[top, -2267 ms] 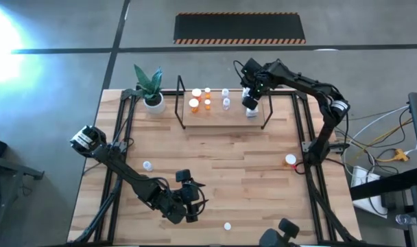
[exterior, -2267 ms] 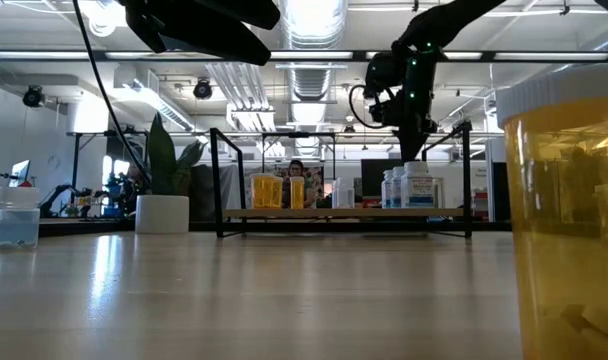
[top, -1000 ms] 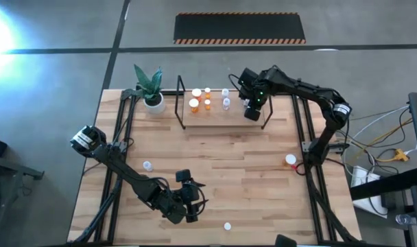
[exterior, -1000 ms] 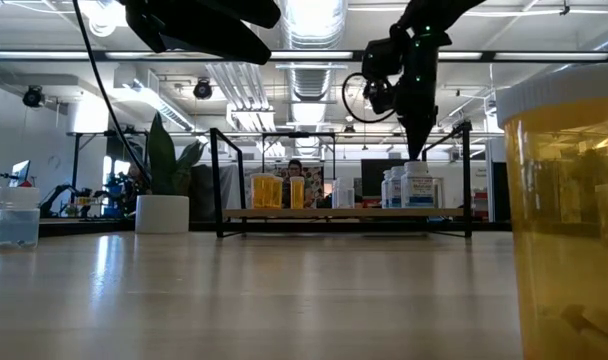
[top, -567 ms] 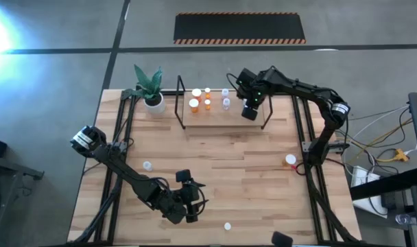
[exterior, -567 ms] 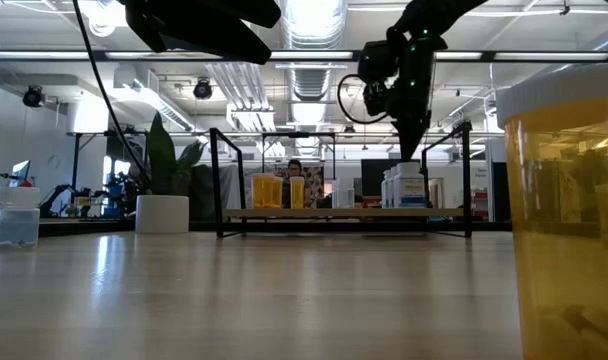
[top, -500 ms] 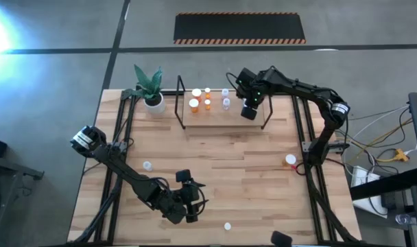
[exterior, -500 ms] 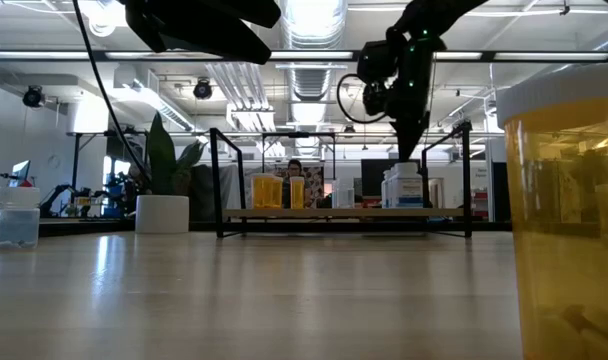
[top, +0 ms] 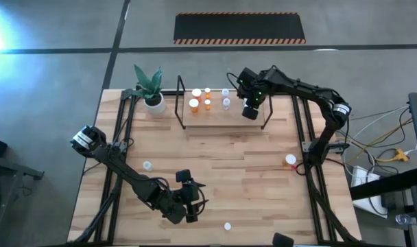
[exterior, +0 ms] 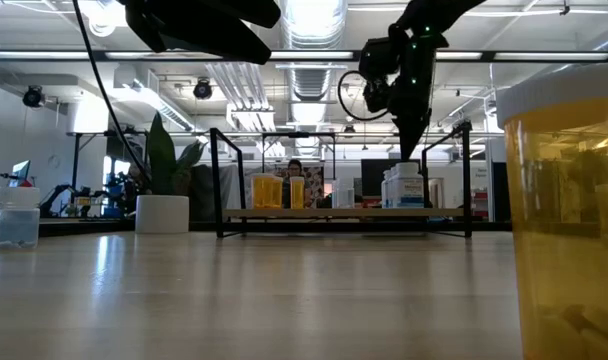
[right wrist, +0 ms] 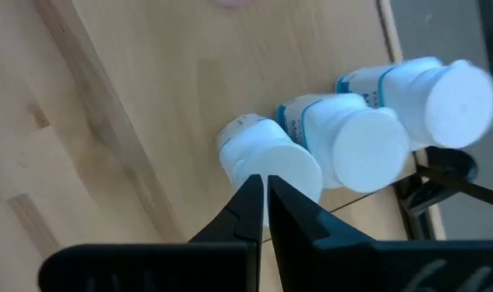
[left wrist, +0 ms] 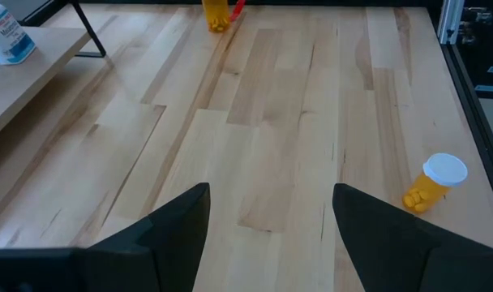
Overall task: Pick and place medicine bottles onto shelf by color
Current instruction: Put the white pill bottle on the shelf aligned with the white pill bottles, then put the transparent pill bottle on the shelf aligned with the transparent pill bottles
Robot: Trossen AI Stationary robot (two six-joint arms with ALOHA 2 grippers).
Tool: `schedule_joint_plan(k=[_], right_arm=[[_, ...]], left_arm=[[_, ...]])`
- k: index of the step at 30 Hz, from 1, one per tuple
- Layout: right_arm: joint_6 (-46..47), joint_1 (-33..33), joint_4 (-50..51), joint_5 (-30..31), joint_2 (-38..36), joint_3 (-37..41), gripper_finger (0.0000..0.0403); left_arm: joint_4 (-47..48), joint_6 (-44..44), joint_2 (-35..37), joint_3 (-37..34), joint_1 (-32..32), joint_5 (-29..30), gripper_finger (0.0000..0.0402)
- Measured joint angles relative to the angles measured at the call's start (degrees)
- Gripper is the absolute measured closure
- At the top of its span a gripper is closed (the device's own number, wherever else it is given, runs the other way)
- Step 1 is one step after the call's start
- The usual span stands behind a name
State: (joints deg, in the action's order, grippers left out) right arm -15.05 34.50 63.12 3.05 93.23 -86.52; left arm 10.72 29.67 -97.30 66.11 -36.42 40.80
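Three white bottles – several orange bottles – one plant

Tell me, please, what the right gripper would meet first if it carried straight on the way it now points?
Probably the white bottle right under the right gripper, the outermost of three white bottles on the shelf. The shut fingertips seem to hang just above its cap, pointing down at it, though depth is hard to judge.
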Motion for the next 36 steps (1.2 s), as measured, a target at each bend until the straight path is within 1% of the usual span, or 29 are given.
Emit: schedule_joint_plan(k=[6, 9, 12, 15, 17, 18, 20, 22, 24, 26, 28, 31, 34, 36], right_arm=[[-0.6, -1.1, -0.4, 0.0, -4.8, 0.0, 0.039], [2.0, -4.6, -1.8, 0.1, -9.1, 1.6, 0.039], [5.4, -10.8, -5.8, 0.1, -14.7, 6.2, 0.039], [9.1, -19.3, -11.2, 0.0, -20.5, 12.9, 0.039], [11.5, -26.0, -15.6, 0.1, -24.4, 18.0, 0.039], [13.0, -29.7, -18.1, 0.7, -26.1, 20.6, 0.039], [16.6, -37.2, -24.2, 4.0, -28.8, 25.8, 0.039], [19.4, -44.6, -30.2, 8.8, -30.4, 30.8, 0.039], [21.4, -51.2, -36.4, 13.8, -30.8, 35.1, 0.039], [21.6, -56.5, -42.6, 17.3, -30.1, 38.4, 0.039], [21.5, -60.3, -47.0, 19.0, -28.8, 40.4, 0.039], [22.4, -64.5, -51.2, 19.5, -26.1, 41.7, 0.039], [23.1, -67.6, -54.7, 19.9, -23.0, 41.8, 0.039], [23.0, -69.2, -57.1, 20.6, -20.7, 41.8, 0.039]], left_arm=[[0.0, 0.0, 0.0, 0.0, 0.0, 0.0, 0.0157], [0.2, 0.0, 0.0, 0.0, 0.0, 0.0, 0.0157], [0.3, 0.0, 0.0, 0.0, -0.2, 0.1, 0.0157], [0.7, 0.0, 0.1, 0.0, -0.8, 0.2, 0.0157], [5.3, 0.2, 0.5, 0.9, -2.4, 0.1, 0.0157], [9.3, 1.5, 0.7, 1.8, -3.5, -0.2, 0.0157], [18.9, 7.6, 1.3, 3.8, -6.0, -0.8, 0.0157], [29.7, 16.9, 1.9, 5.8, -8.4, -1.8, 0.0157], [38.1, 26.5, 2.9, 7.2, -10.2, -4.2, 0.0157], [44.8, 34.5, 3.8, 7.1, -11.8, -7.4, 0.0157], [49.2, 41.7, 4.4, 6.0, -13.3, -11.3, 0.0157], [56.1, 52.1, 5.1, 3.4, -15.0, -16.6, 0.0157], [62.3, 67.3, 5.4, 0.1, -15.6, -17.0, 0.0157], [63.9, 76.3, 5.7, -2.2, -15.6, -18.6, 0.0157]])
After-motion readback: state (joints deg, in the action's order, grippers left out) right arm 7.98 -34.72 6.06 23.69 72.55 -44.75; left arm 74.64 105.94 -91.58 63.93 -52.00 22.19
